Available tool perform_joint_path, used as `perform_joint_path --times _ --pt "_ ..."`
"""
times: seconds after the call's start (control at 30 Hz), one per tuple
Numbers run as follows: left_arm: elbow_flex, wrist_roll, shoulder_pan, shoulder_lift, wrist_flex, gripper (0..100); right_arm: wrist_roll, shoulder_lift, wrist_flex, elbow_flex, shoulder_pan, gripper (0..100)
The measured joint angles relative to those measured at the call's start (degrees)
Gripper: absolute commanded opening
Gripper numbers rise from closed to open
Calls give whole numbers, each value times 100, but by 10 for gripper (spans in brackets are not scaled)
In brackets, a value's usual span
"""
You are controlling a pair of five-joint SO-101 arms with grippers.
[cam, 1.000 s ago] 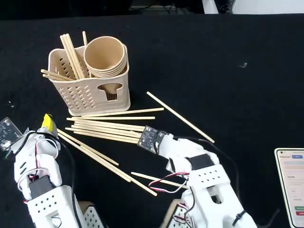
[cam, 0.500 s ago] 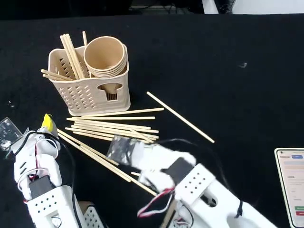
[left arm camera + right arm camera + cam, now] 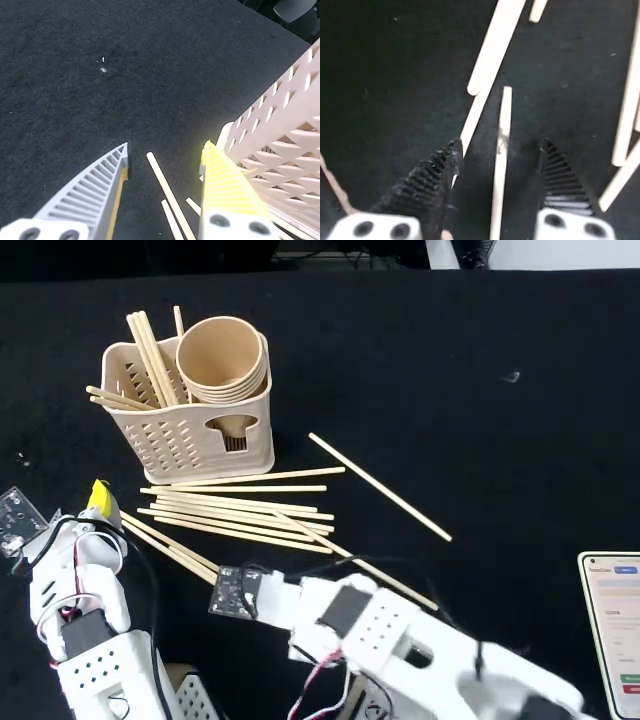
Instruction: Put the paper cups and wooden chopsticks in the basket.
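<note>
The paper cups (image 3: 222, 358) sit stacked in the basket (image 3: 190, 435), at about 10 o'clock on the black counter (image 3: 450, 380), with several wooden chopsticks (image 3: 148, 352) upright beside them. More loose chopsticks (image 3: 240, 508) lie in a spread at 6 o'clock of the basket. A single chopstick (image 3: 380, 487) lies apart at 4 o'clock of it.

From above, the right arm (image 3: 350, 615) covers the chopsticks under its wrist. The right wrist view shows what lies there: one chopstick (image 3: 499, 175) running lengthwise down the gap of the right gripper (image 3: 500, 145). The jaws are spread wide on either side of the stick and are not touching it. Two other sticks (image 3: 492, 50) lie just past the tips. The left wrist view shows the basket's latticed wall (image 3: 290, 130) at close range, and chopstick ends (image 3: 167, 192) on the counter between the parted jaws of the left gripper (image 3: 166, 146).

A second ago the right arm's wrist was over the 3 o'clock ends of the spread. It has since swung toward 8 o'clock and now sits over the diagonal sticks nearer the left arm. The left gripper (image 3: 100, 500) has stayed put at 7 o'clock of the basket. A phone (image 3: 612, 620) lies at the counter's 4 o'clock edge.
</note>
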Motion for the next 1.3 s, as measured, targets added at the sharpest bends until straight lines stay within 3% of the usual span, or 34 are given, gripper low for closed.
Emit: perform_joint_path --times 0.1,0.27,0.63,0.77,0.93,1.17,1.3 --pt "0 0 0 0 0 234 193 826 -149 -387 422 189" --pt "0 0 0 0 0 234 589 1363 -273 -695 967 11" --pt "0 0 0 0 0 234 765 457 44 -651 1046 10" --pt "0 0 -9 0 0 234 308 -70 -264 -818 1037 11" --pt "0 0 0 0 0 234 -598 18 -1169 -818 607 27" --pt "0 0 0 0 0 234 -1468 1240 -1662 -1213 18 276" --pt "0 0 0 0 0 234 -1556 1530 -1407 -1327 -70 269"
